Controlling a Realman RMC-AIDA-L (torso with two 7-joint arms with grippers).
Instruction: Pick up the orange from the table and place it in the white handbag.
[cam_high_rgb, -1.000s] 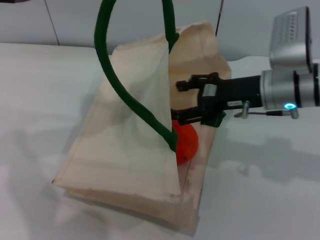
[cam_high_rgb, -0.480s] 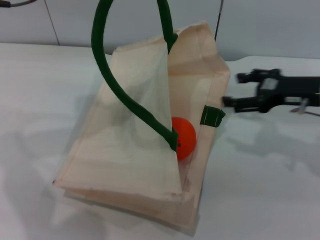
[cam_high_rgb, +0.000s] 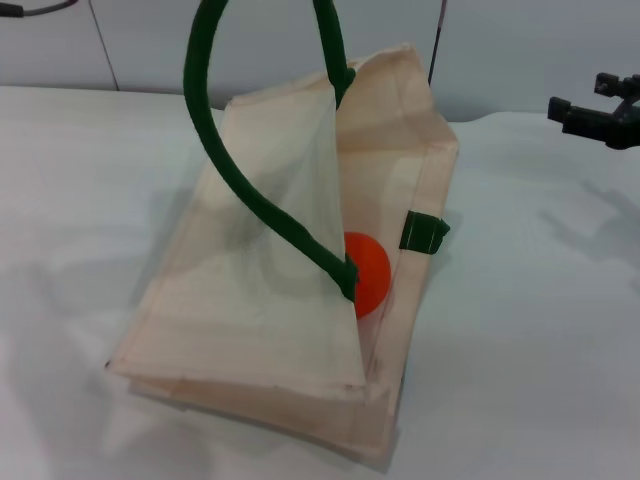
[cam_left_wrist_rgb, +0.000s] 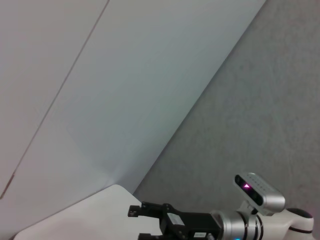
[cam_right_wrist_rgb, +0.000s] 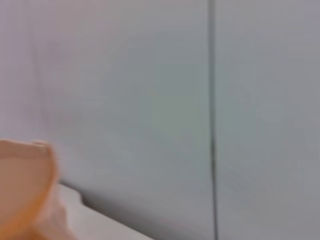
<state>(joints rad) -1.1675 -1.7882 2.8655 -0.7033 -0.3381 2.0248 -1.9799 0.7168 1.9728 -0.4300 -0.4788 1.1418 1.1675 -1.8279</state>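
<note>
The orange (cam_high_rgb: 368, 272) lies inside the white handbag (cam_high_rgb: 250, 310), low in its open mouth and partly behind a dark green handle (cam_high_rgb: 215, 130). The bag lies on its side on the white table (cam_high_rgb: 80, 180), its mouth held open and its handles running up out of the head view. My right gripper (cam_high_rgb: 578, 95) is open and empty at the far right edge, well clear of the bag and above the table. It also shows in the left wrist view (cam_left_wrist_rgb: 136, 223). My left gripper is out of view. A corner of the bag (cam_right_wrist_rgb: 20, 190) shows in the right wrist view.
A grey wall (cam_high_rgb: 500, 50) stands behind the table's far edge. A small green tab (cam_high_rgb: 424, 233) sits on the bag's right side. Bare table lies to the right of the bag (cam_high_rgb: 540, 330).
My right gripper has let go of the orange and drawn back out of the bag's mouth to the far right and upward. The orange stays inside the bag.
</note>
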